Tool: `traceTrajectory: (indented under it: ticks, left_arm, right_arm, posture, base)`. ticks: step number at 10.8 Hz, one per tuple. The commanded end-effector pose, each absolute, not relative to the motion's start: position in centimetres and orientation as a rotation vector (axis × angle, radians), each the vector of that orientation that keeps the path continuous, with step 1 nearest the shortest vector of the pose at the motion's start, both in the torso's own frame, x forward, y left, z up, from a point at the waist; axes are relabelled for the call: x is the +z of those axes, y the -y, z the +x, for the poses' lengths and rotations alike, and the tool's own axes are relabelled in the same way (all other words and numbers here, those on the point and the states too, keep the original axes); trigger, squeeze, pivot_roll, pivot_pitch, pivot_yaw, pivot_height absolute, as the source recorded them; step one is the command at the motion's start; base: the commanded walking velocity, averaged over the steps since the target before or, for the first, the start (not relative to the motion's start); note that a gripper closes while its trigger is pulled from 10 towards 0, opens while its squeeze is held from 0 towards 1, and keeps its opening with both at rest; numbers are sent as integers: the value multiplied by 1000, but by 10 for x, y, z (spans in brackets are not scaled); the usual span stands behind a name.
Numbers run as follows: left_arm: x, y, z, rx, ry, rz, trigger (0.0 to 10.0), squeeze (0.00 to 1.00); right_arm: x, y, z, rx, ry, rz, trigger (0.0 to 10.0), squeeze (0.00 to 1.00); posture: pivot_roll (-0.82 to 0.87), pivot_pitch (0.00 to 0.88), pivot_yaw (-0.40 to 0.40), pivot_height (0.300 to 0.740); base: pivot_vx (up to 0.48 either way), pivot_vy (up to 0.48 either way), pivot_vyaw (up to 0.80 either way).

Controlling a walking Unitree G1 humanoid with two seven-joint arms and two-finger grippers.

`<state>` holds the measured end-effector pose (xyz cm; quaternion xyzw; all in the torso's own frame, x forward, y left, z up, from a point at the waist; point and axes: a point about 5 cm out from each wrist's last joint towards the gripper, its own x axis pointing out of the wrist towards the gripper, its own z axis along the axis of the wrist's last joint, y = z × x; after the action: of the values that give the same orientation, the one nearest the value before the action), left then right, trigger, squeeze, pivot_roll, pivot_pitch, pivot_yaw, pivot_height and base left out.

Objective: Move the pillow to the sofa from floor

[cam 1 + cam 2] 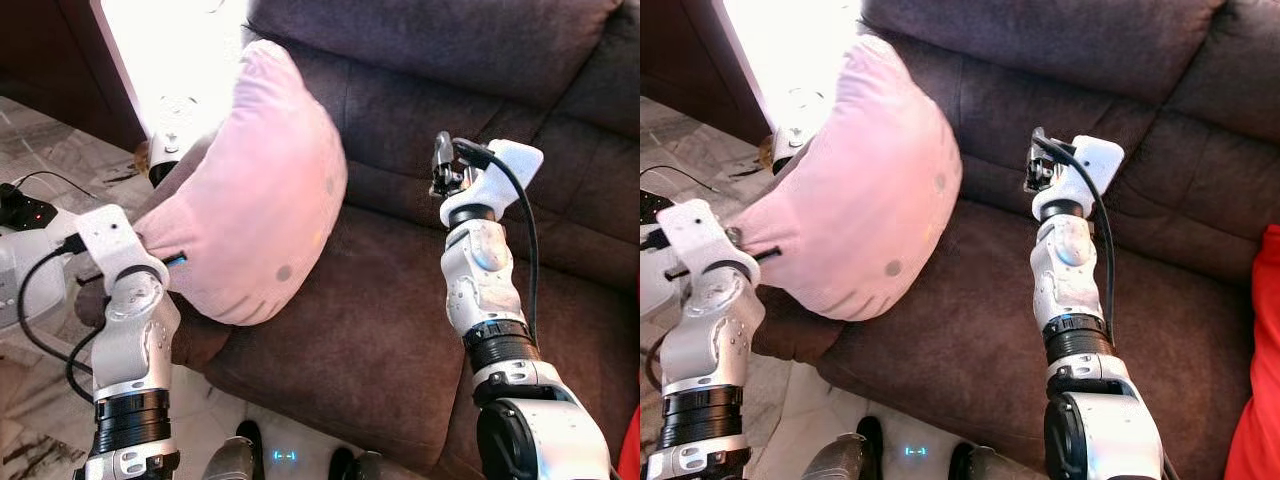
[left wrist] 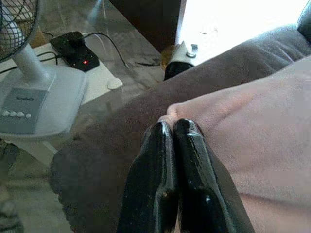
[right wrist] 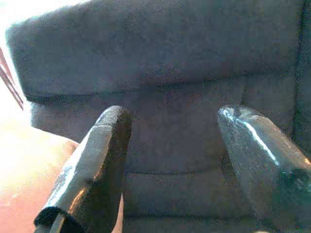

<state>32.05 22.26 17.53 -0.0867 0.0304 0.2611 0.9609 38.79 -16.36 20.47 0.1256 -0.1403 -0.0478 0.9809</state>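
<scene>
While the left tool [image 2: 171, 127] has its two black fingers pressed together on a pinch of fabric at the pillow's corner, the pink pillow [image 1: 255, 195] stands tilted over the sofa's left armrest [image 2: 112, 121], its bulk leaning across onto the brown seat cushion [image 1: 370, 330] and against the backrest. From the pinched corner the pillow spreads up and to the robot's right of that tool. On the other side, the right tool [image 3: 175, 160] is raised above the seat with its fingers spread wide apart and nothing between them, pointing at the sofa [image 1: 1090, 60] back; the pillow's edge lies just beside it, to its left. Beyond the armrest a white fan [image 2: 29, 92] and a black power strip [image 2: 75, 48] sit on a small white table
</scene>
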Motion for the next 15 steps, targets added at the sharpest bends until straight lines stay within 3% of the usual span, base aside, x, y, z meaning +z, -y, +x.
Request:
traceTrajectory:
  ticks: [1,3,7,11,12,15]
  left_arm:
    - [156,-219,323,501,-169,-170,10000,0]
    - [156,-218,337,414,-152,-106,10000,0]
    - [210,-233,369,346,53,125,10000,0]
    - [194,-220,372,251,67,169,10000,0]
    - [192,-220,371,248,67,170,10000,1000]
    - [184,-227,361,259,79,180,10000,1000]
  right_arm:
    - [203,168,386,-122,278,281,10000,0]
    - [202,166,385,-118,278,280,10000,0]
    - [198,157,381,-91,269,281,10000,0]
    - [194,151,378,-75,255,288,10000,0]
    - [193,151,378,-72,253,288,10000,0]
    - [191,144,377,-39,251,249,10000,0]
  posture:
    - [238,239,-81,740]
    - [232,236,-79,740]
    - [236,237,-77,740]
    - [227,228,-69,740]
    - [227,226,-68,740]
    - [226,205,-64,740]
  base:
    - [0,0,0]
    - [0,0,0]
    - [0,0,0]
    - [0,0,0]
    - [0,0,0]
    - [0,0,0]
